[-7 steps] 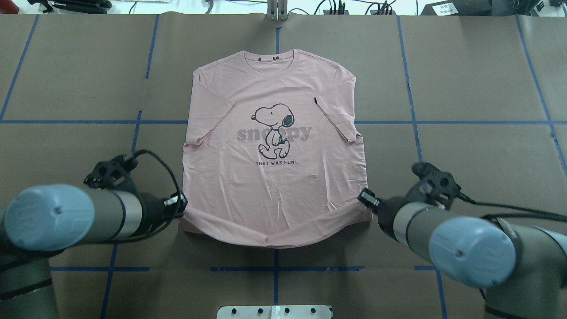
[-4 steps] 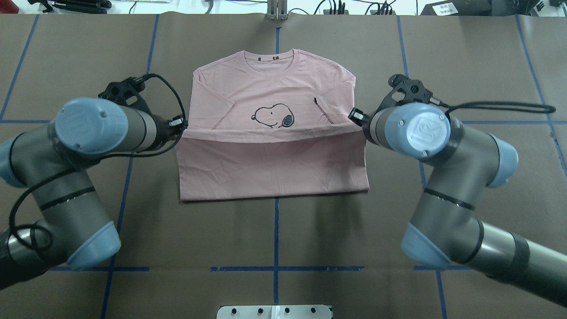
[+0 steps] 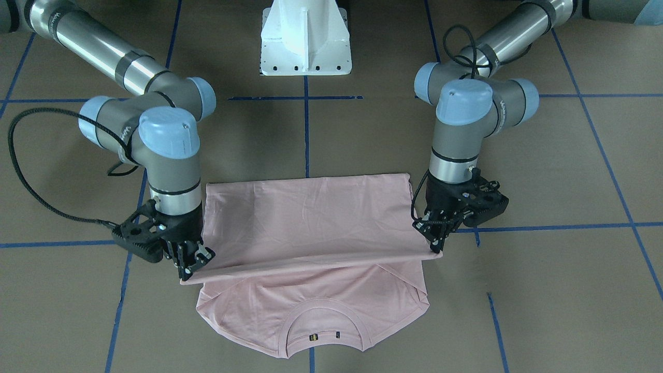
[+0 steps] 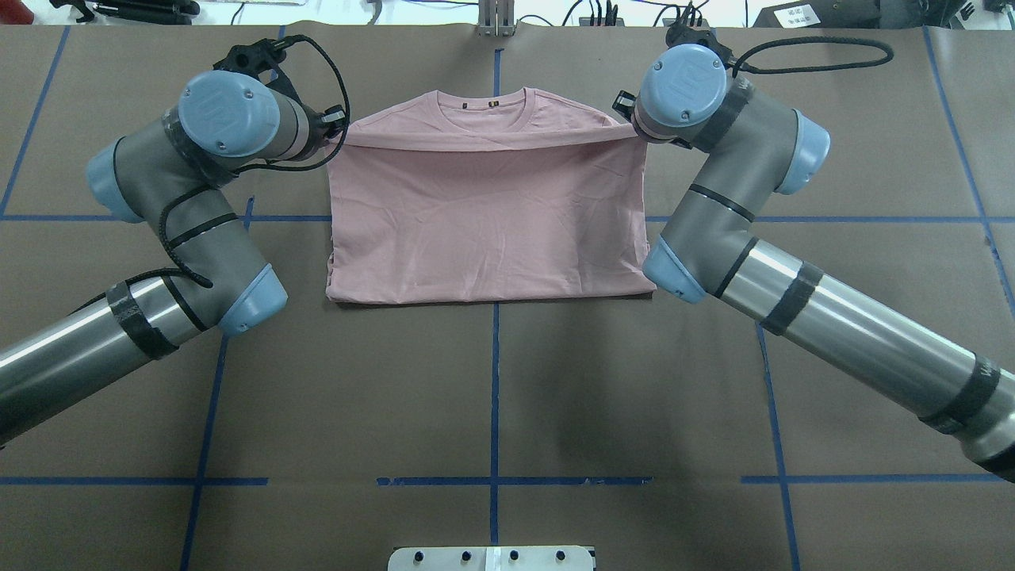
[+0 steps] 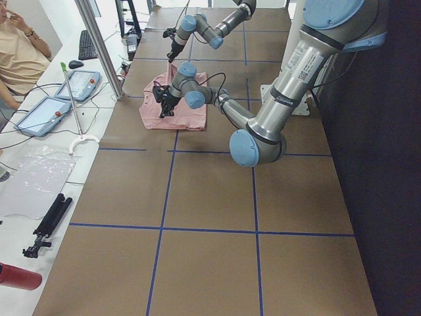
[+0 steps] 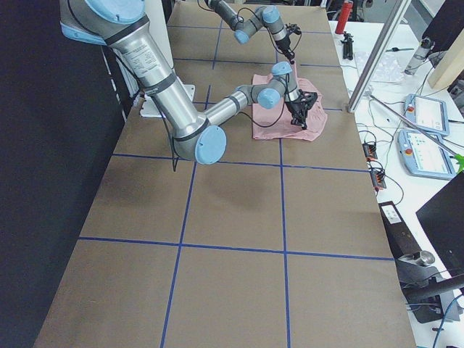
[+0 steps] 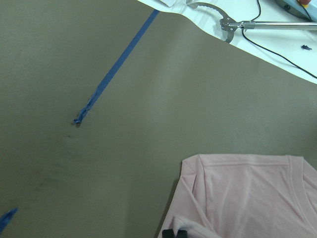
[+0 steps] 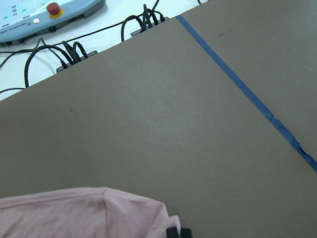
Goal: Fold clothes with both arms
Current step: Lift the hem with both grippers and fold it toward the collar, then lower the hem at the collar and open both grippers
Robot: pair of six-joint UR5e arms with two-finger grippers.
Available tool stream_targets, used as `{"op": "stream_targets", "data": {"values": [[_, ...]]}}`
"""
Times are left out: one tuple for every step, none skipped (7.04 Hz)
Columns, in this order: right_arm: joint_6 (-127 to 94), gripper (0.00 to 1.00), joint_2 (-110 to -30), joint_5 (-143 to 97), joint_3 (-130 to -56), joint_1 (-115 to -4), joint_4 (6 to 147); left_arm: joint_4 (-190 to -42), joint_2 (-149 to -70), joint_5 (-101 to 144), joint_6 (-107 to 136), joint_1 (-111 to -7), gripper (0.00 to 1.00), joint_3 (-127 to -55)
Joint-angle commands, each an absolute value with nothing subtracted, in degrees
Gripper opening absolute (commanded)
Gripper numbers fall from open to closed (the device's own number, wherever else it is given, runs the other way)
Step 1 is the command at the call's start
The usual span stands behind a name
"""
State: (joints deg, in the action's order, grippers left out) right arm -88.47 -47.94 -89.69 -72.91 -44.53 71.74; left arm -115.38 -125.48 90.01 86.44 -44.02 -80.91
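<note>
Pink T-shirt [image 4: 488,230] lies midway along the far edge of the bench [image 4: 492,396], its lower half doubled over toward the collar [image 4: 482,111]. Left gripper [image 3: 438,242] and right gripper [image 3: 192,265] each pinch a hem corner, raised just short of the shoulders.

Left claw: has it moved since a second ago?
Yes. The left claw, holding the shirt by its hem, went away from the robot, across the blue tape line, to beside the collar.
</note>
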Motion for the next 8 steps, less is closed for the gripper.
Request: {"op": "stream_targets", "data": {"values": [[-88.2, 0.00, -43.2, -89.8, -62.8, -45.4, 67.2, -119.7, -127.3, 86.1, 83.8, -44.6, 0.00, -75.1], [-88.2, 0.00, -42.5, -89.8, -60.1, -45.6, 66.9, -124.1, -129.0, 85.9, 83.8, -44.6, 0.00, -70.7], [-88.3, 0.00, -42.4, -89.9, -59.6, -45.6, 65.6, -128.0, -131.8, 86.0, 83.8, -44.6, 0.00, -65.4], [-88.5, 0.00, -41.9, -90.3, -59.5, -45.4, 65.5, -129.9, -132.3, 86.0, 83.8, -44.6, 0.00, -63.7], [-88.4, 0.00, -42.2, -91.0, -59.0, -45.4, 65.5, -130.1, -132.2, 86.1, 83.8, -44.6, 0.00, -63.5], [-88.4, 0.00, -42.1, -91.1, -58.7, -45.3, 64.4, -131.2, -132.1, 86.2, 83.8, -44.6, 0.00, -63.3], [-88.4, 0.00, -41.9, -92.0, -58.6, -45.3, 63.7, -133.7, -131.7, 86.2, 83.8, -44.6, 0.00, -62.1], [-88.4, 0.00, -41.5, -92.1, -58.6, -45.3, 63.7, -134.2, -130.0, 86.2, 83.8, -44.6, 0.00, -62.1]]}}
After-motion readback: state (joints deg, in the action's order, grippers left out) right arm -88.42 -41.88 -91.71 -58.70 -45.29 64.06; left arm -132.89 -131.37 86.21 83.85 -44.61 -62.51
